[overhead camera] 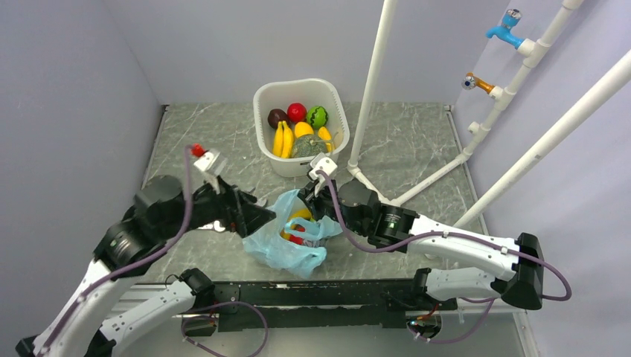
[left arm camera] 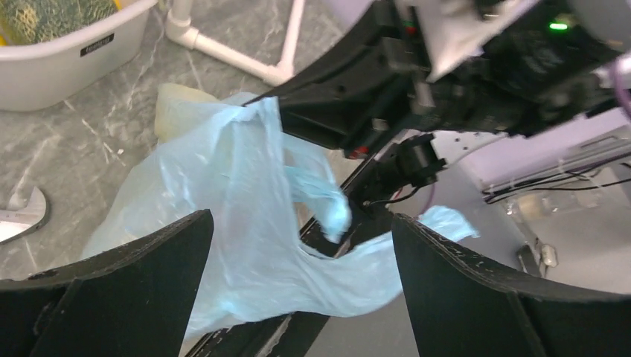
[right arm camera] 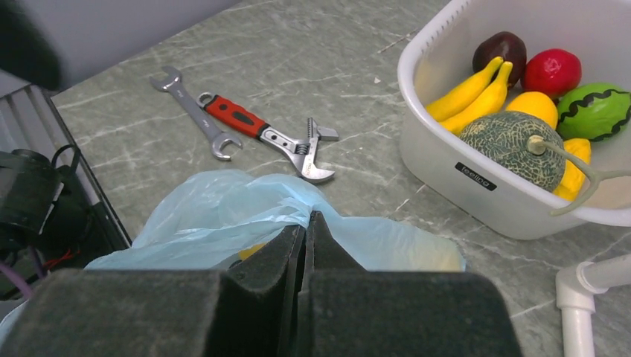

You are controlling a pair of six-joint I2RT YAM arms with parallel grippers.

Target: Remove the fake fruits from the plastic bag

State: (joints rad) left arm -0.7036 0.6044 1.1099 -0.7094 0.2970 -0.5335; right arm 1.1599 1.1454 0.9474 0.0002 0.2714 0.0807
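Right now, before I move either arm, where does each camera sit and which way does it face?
Top external: above and behind the robot, looking down on the table; left arm, right arm, the plastic bag between them, white basket beyond.
Left wrist: on the left arm, facing the right arm across the bag; left hand open.
Right wrist: on the right arm, facing bag, adjustable wrench and basket; right hand shut on the bag.
Shared: the bag shows in all three.

Bench (overhead camera: 409, 141), front centre: plastic bag (overhead camera: 286, 253), fake fruits (overhead camera: 299, 216) in it. Behind the bag: tub (right arm camera: 431, 160) holding more fruit (overhead camera: 286, 137). Left of the tub: spanner (right arm camera: 190, 104) and adjustable wrench (right arm camera: 275, 137), side by side. Right of the tub: pipe frame (overhead camera: 372, 82).
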